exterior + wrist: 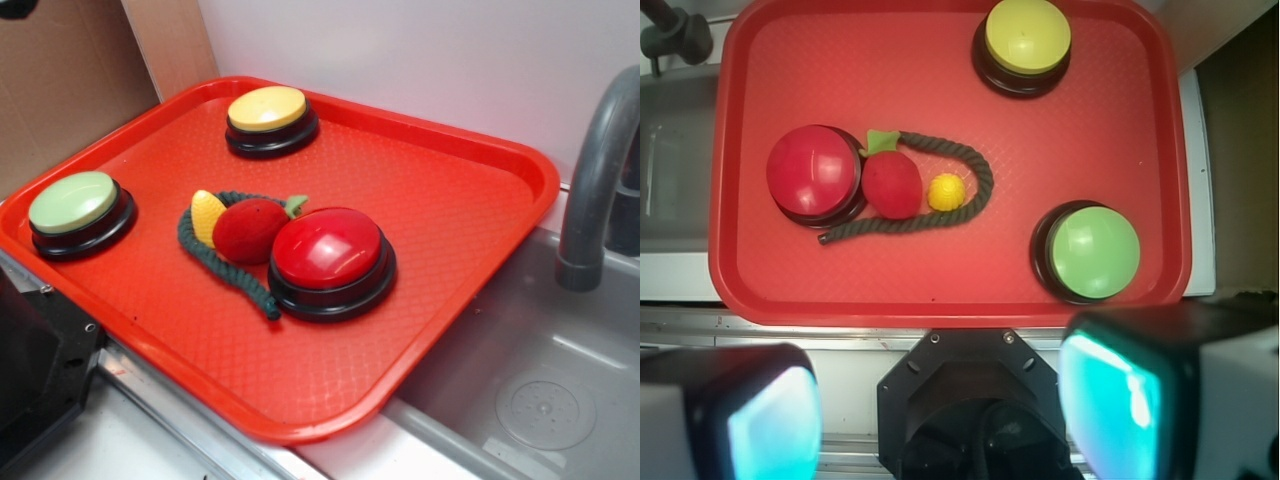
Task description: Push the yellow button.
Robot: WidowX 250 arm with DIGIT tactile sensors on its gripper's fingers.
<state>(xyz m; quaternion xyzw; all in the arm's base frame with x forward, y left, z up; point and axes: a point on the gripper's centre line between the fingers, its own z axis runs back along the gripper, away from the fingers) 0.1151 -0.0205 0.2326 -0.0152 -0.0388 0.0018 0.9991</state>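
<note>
The yellow button [268, 108] [1027, 35], a matte yellow dome on a black base, stands at the far corner of the red tray [450, 190] [940, 285]. In the wrist view my gripper [940, 420] hangs high above the robot's black base [970, 400], short of the tray's near edge and far from the button. Its two fingers [760, 420] are wide apart, open, with nothing between them. The exterior view does not show the gripper.
On the tray also stand a green-topped button [73, 202] [1095, 252] and a larger glossy red button [327, 248] [812, 172]. A green rope toy [215, 262] [975, 160] with a red strawberry [248, 228] lies between them. A grey faucet [600, 170] and sink [540, 400] are beside the tray.
</note>
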